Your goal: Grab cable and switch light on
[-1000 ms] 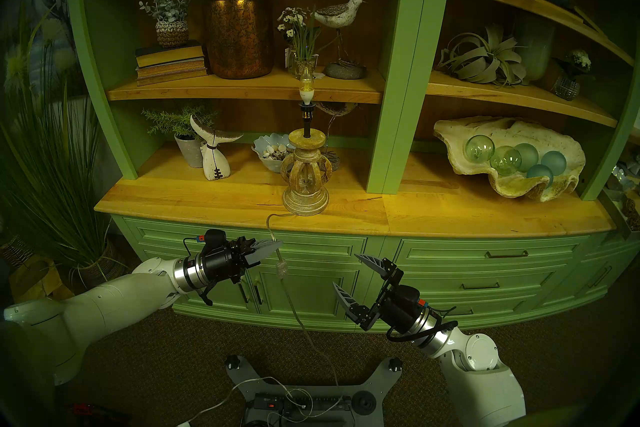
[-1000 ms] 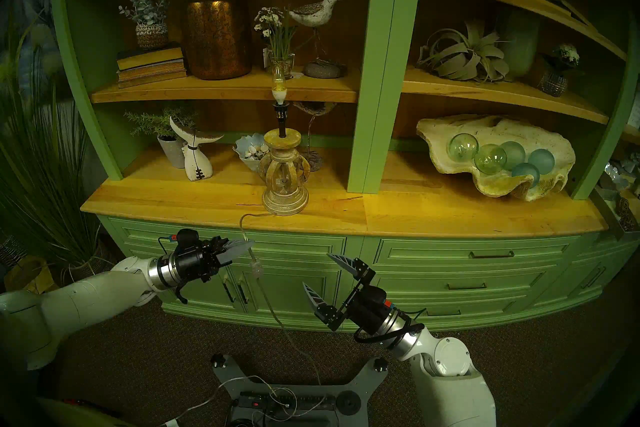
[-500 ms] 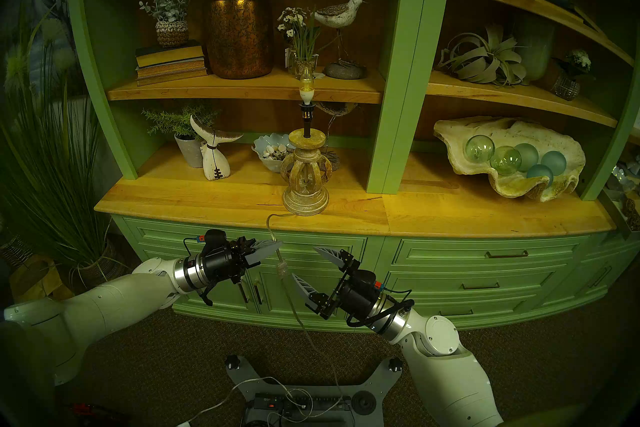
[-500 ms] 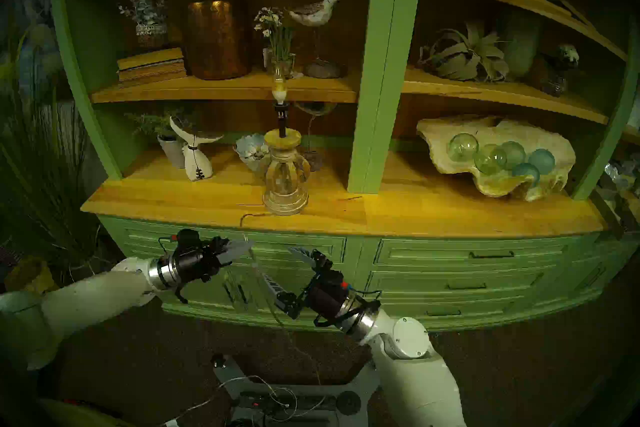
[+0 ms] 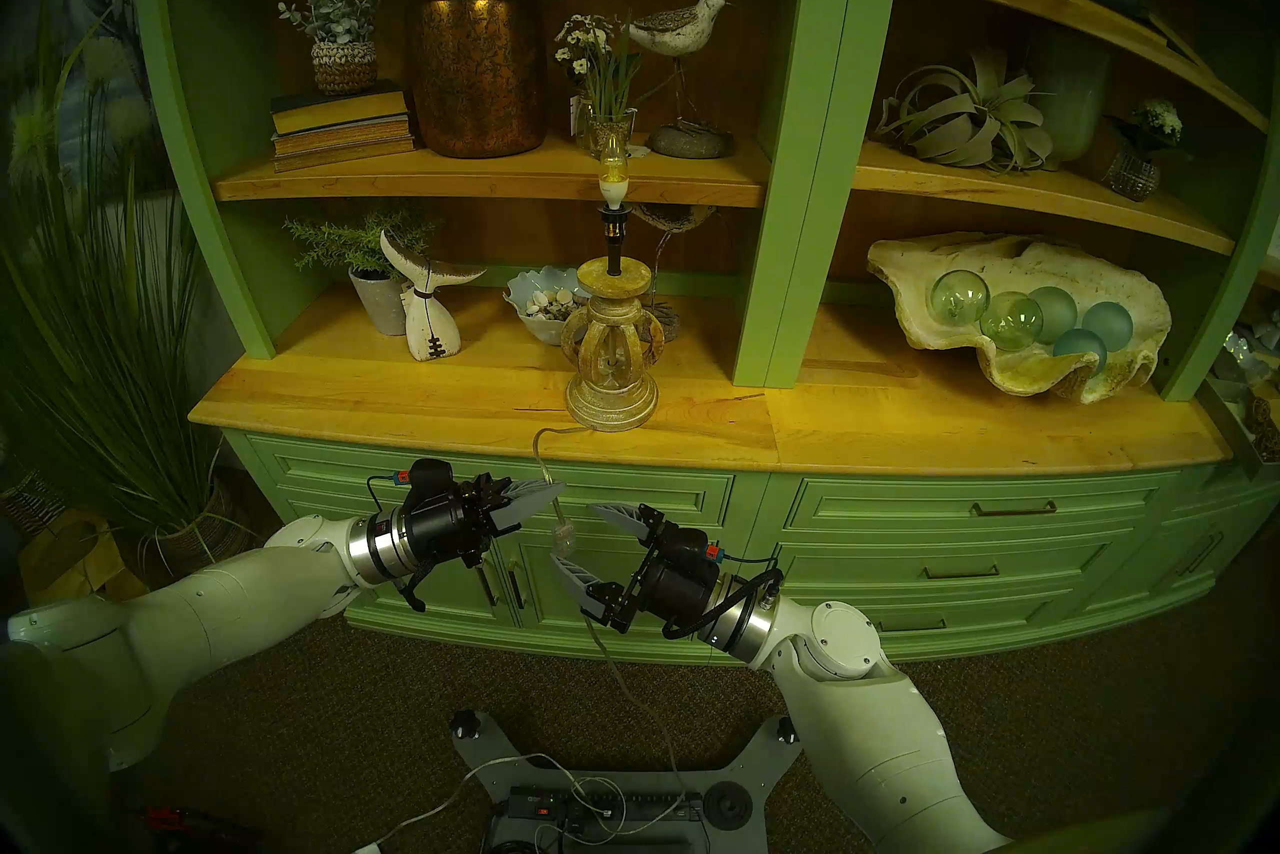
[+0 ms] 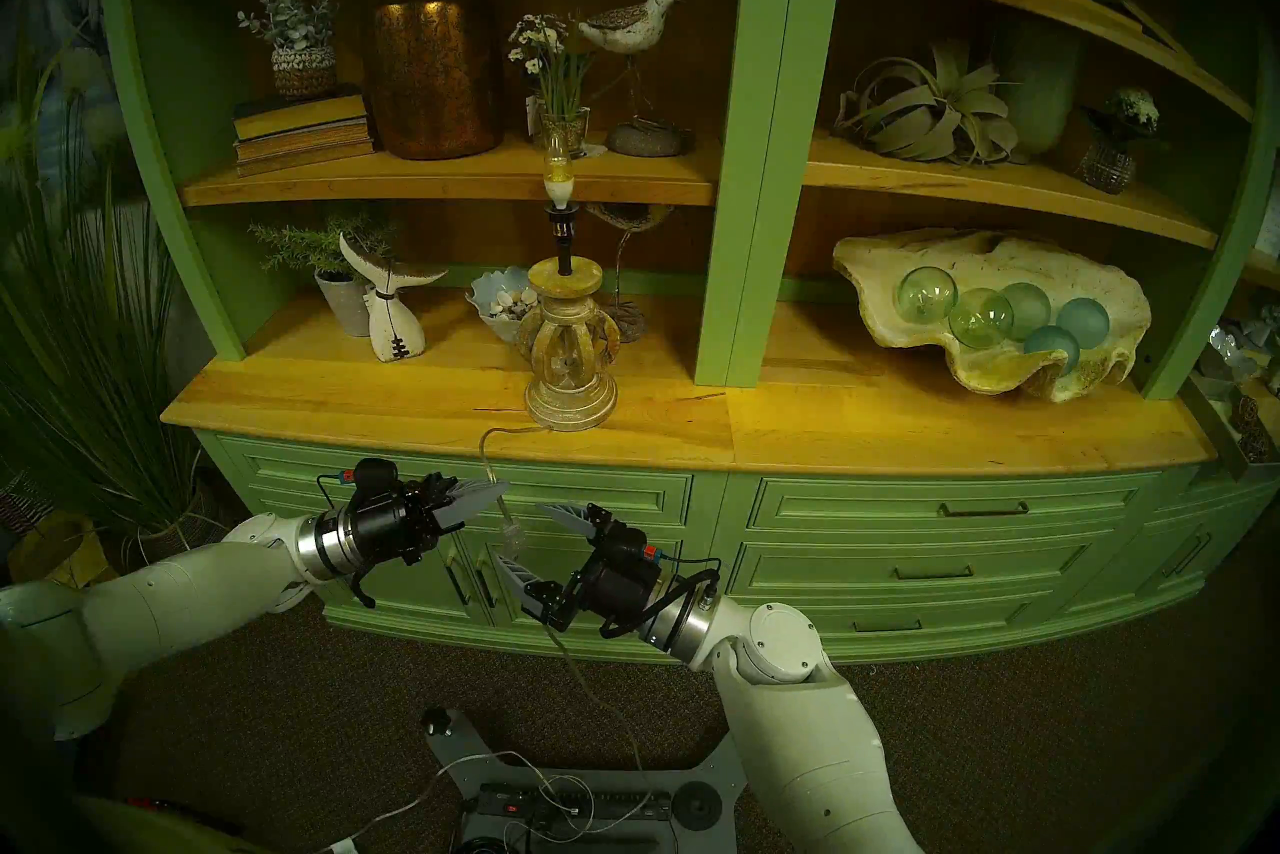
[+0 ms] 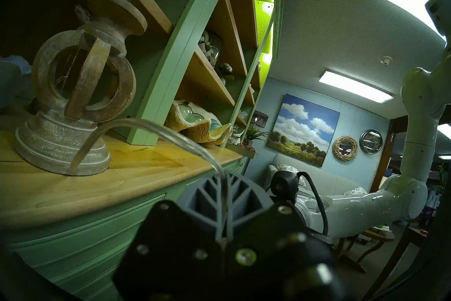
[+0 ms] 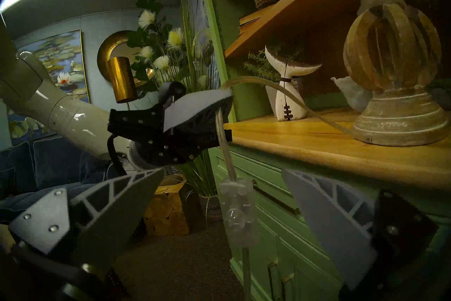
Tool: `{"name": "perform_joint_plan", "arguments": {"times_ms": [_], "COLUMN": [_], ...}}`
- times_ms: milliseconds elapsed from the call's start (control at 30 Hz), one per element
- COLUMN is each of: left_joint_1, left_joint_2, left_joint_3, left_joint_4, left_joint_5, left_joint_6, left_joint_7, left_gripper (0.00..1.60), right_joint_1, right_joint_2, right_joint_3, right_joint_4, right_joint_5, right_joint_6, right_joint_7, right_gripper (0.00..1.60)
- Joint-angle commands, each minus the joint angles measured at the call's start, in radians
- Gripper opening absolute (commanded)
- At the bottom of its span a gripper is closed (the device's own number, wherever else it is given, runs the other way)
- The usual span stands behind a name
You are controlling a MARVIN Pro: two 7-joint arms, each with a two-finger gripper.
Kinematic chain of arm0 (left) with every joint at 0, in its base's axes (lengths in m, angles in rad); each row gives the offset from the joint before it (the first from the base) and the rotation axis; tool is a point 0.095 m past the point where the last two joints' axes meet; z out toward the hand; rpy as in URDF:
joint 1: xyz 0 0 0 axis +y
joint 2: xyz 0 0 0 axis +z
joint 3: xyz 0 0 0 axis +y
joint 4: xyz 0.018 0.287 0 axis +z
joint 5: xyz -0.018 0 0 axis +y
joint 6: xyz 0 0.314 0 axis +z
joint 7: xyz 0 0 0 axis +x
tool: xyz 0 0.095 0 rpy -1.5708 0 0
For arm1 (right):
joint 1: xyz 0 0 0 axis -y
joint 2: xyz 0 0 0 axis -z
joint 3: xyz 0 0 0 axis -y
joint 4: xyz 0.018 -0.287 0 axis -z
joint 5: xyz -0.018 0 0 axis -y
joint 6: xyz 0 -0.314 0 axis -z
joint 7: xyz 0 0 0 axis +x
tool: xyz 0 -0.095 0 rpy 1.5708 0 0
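The light is a candle-shaped bulb (image 5: 612,170) on a beige wooden openwork lamp base (image 5: 611,374) standing at the counter's front edge; the bulb shows no bright glow. The clear cable (image 5: 542,461) drops off the counter to the floor. My left gripper (image 5: 557,492) is shut on the cable just above its clear switch block (image 5: 563,537); the pinched cord shows in the left wrist view (image 7: 156,127). My right gripper (image 5: 575,535) is open, one finger on each side of the switch block (image 8: 240,212), not touching it.
The wooden counter (image 5: 415,409) tops green cabinet doors and drawers (image 5: 970,554) right behind both grippers. A black power strip (image 5: 602,807) with loose cords lies on my base. A whale-tail figure (image 5: 429,312) and a shell bowl (image 5: 544,305) stand behind the lamp.
My right arm has swung left, bringing its open gripper from well right of the cable to around the switch block. The left gripper has held still on the cable.
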Motion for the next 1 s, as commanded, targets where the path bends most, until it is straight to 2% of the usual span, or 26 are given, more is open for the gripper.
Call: {"name": "perform_joint_plan", "arguments": {"times_ms": [0, 167, 433, 967], "left_joint_1": [-0.023, -0.023, -0.023, -0.023], "left_joint_2": [-0.002, -0.002, -0.002, -0.002], "left_joint_3": [-0.015, -0.015, -0.015, -0.016], "left_joint_4": [-0.012, -0.013, -0.013, -0.013], "left_joint_5": [-0.007, -0.007, -0.008, -0.008], "left_joint_6": [0.001, 0.001, 0.002, 0.002], "left_joint_7": [-0.004, -0.005, -0.005, -0.005], "left_gripper": [0.0, 0.0, 0.0, 0.0], "right_joint_1": [0.119, 0.161, 0.237, 0.368], "right_joint_2": [0.036, 0.045, 0.019, -0.039], "right_joint_3": [0.044, 0.063, 0.039, 0.006], "right_joint_4": [0.054, 0.112, 0.247, 0.443], "right_joint_5": [0.045, 0.064, 0.075, 0.088], "right_joint_6": [0.039, 0.048, 0.04, -0.021], "right_joint_7": [0.087, 0.145, 0.239, 0.33], "right_gripper": [1.6, 1.6, 1.6, 1.6]}}
